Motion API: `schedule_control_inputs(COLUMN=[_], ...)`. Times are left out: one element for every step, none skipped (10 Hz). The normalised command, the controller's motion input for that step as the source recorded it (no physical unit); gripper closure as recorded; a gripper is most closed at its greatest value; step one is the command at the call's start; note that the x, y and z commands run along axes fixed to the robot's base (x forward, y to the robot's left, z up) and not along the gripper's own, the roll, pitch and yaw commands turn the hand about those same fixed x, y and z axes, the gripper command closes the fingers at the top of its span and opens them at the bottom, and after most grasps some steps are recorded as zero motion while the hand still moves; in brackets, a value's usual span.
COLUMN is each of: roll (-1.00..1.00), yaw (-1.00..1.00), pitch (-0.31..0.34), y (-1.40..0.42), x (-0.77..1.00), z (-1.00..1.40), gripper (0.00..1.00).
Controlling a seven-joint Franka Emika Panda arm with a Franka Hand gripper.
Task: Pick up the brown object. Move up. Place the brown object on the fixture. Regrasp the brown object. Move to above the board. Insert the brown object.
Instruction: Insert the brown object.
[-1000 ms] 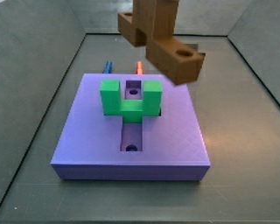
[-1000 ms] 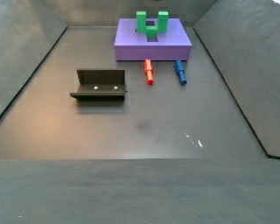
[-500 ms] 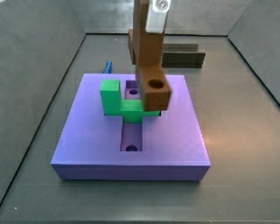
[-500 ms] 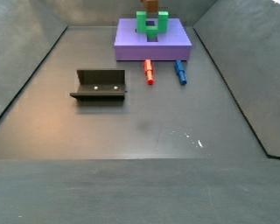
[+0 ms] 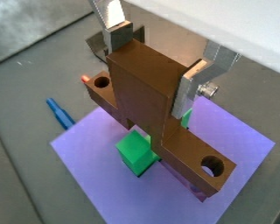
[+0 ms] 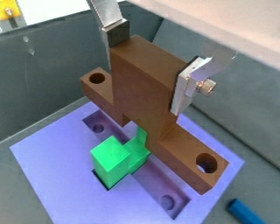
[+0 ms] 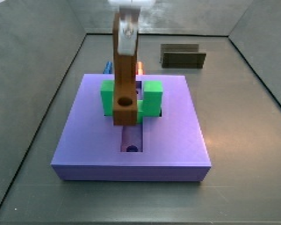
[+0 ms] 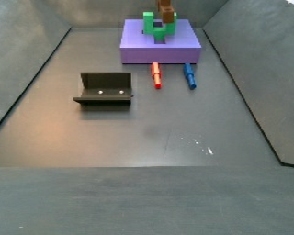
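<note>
**Brown piece held upright over the board slot**

Two-finger silver-plated gripper [image 5: 157, 68] above the flat lavender-purple board [image 7: 167, 141], clamped on the tan-brown T-shaped piece with round holes [image 5: 149, 92]. Piece hanging vertical in a side view [image 7: 126, 83], lower holed end still above the green U-shaped block [image 7: 109, 98], over the central slot. Small dark open-topped fixture [image 8: 104, 89] well apart on the grey floor, empty. Thin orange peg [image 8: 157, 75] and blue peg [image 8: 190, 75] lying just beside the board edge.
</note>
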Motion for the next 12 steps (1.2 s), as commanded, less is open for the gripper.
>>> schedule_control_inputs(roll=[-0.08,0.0,0.12,0.15,0.14,0.16,0.09,0.06,0.13,0.15,0.11,0.06], yaw=[-0.04,-0.08,-0.07,-0.12,-0.12,-0.13,-0.09,-0.06,-0.02,0.0,-0.01,0.0], pitch=[-0.269,-0.237,-0.123,-0.116,-0.13,-0.104,-0.089,-0.076,-0.026,0.0,-0.004,0.0], y=[-0.09,-0.07,0.0,0.0,0.0,0.0,0.0,0.0,0.0,0.0,0.0,-0.03], x=[0.09,0.07,0.0,0.0,0.06,0.07,0.0,0.0,0.0,0.03,0.0,0.06], z=[-0.42,-0.41,-0.26,-0.25,-0.31,-0.3,-0.31,-0.27,-0.23,-0.24,-0.24,-0.17], gripper=[1.0,1.0,1.0,1.0,1.0,1.0,1.0,1.0,1.0,1.0,1.0,1.0])
